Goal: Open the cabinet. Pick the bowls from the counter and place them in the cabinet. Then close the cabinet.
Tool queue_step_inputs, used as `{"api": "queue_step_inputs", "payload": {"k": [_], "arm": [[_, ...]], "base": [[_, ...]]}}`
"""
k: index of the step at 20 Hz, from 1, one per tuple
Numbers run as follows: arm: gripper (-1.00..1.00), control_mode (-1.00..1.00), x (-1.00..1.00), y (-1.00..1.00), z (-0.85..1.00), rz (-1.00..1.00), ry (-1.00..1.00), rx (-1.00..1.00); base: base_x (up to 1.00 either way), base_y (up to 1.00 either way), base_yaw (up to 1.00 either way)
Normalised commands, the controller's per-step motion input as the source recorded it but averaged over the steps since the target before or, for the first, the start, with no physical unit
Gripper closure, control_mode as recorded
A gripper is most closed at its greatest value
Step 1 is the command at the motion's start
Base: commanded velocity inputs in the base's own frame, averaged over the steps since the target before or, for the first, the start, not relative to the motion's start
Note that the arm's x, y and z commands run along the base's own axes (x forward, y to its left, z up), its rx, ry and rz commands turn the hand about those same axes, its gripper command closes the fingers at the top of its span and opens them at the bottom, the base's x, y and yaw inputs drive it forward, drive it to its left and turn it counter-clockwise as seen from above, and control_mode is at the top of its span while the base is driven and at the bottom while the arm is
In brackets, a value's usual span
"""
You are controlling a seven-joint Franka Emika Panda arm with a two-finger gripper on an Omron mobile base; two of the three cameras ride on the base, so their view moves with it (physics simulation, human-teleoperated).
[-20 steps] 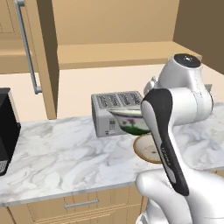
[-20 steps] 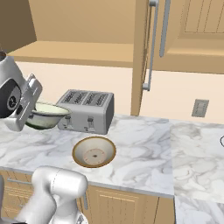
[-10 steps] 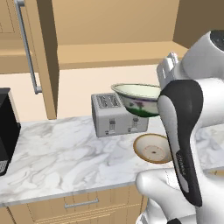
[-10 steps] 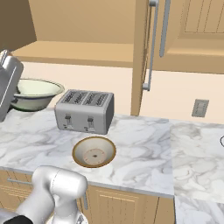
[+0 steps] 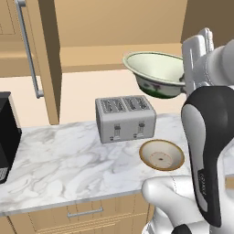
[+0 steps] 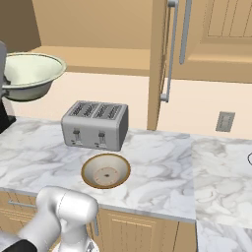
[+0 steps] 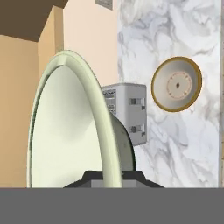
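While clamped by its rim in the nearly closed gripper (image 7: 111,177), deep cream bowl (image 5: 157,73) up at upper right of the left base view, above the silver four-slot toaster (image 5: 125,118) (shallow brown-rimmed bowl (image 6: 105,171) down on the marbled white-and-grey counter (image 6: 162,167), lower centre).

toaster (image 5: 124,118): silver, four slots, upright near the wall, levers facing forward
black appliance (image 5: 7,137): at far left edge, partly cut off
outlet (image 6: 225,121): on wall, right of toaster

Even, bright rendered light, soft shadows, sharp focus, perhaps slight pixelation.
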Motion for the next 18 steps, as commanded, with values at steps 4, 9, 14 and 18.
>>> {"api": "queue_step_inputs", "payload": {"k": [4, 9, 14, 18], "arm": [[1.00, -1.00, 0.29, -0.09, 0.33, 0.04, -0.01, 0.00], [1.00, -1.00, 0.46, -0.03, 0.07, 0.09, -0.04, 0.00], [1.00, -1.00, 0.33, 0.00, 0.00, 0.10, -0.28, -0.04], [1.00, -1.00, 0.41, 0.00, 0.00, 0.12, -0.32, -0.04]], "base": [[0.00, 0.00, 0.00], [0.00, 0.00, 0.00], [0.00, 0.00, 0.00], [0.00, 0.00, 0.00]]}}
